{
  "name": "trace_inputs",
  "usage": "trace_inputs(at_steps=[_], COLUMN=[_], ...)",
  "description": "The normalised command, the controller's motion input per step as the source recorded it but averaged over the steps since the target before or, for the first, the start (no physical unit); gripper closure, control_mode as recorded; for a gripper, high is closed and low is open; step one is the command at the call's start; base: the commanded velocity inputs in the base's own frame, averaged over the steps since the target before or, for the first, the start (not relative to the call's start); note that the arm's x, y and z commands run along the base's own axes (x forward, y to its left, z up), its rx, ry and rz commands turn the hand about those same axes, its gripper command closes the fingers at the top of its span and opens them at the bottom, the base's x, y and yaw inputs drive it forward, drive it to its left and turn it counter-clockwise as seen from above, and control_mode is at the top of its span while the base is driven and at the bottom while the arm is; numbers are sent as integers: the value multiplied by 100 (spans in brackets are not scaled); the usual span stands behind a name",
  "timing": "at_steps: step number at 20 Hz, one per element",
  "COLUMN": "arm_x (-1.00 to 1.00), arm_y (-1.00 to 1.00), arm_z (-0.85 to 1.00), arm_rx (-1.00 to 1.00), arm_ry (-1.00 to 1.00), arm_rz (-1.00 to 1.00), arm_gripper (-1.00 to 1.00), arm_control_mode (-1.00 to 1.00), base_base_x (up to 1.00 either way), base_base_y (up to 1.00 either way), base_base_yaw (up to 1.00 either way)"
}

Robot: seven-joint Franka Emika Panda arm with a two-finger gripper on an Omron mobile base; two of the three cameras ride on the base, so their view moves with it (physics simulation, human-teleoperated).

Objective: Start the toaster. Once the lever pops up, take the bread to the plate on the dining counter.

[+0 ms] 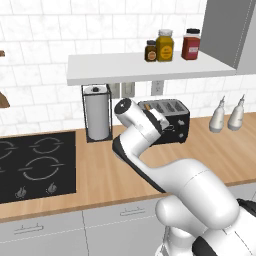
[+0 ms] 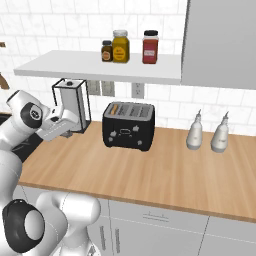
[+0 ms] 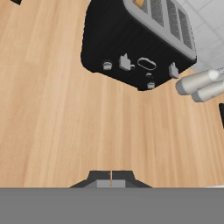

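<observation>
The black toaster [image 2: 128,126] stands on the wall-side wooden counter under a shelf, also seen as the toaster [image 3: 135,41] from the hand. A tan edge of the bread [image 2: 114,107] shows in its leftmost slot, and the bread [image 3: 139,3] peeks out at the top of the hand view. Two small levers and knobs sit on the toaster's front. My gripper [image 3: 111,178] is shut with nothing in it, hovering above the counter a short way in front of and to the left of the toaster. The plate and the dining counter are out of view.
A paper-towel roll [image 1: 97,117] in a wire holder stands left of the toaster. The black stove [image 1: 35,165] lies further left. Two pale bottles [image 1: 227,117] stand to the right. A white shelf [image 1: 140,67] with jars hangs low above the toaster.
</observation>
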Motion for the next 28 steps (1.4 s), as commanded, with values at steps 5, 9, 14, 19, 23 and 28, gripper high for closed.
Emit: trace_inputs(at_steps=[5,9,14,19,23,28], arm_x=[0,0,0,0,0,0], arm_y=[0,0,0,0,0,0], arm_z=[0,0,0,0,0,0], arm_rx=[0,0,0,0,0,0], arm_ry=[0,0,0,0,0,0], arm_rz=[0,0,0,0,0,0], arm_gripper=[100,100,100,100,100,100], arm_control_mode=[-100,-100,-100,-100,-100,-100], base_base_x=[0,0,0,0,0,0], base_base_y=[0,0,0,0,0,0], base_base_yaw=[0,0,0,0,0,0])
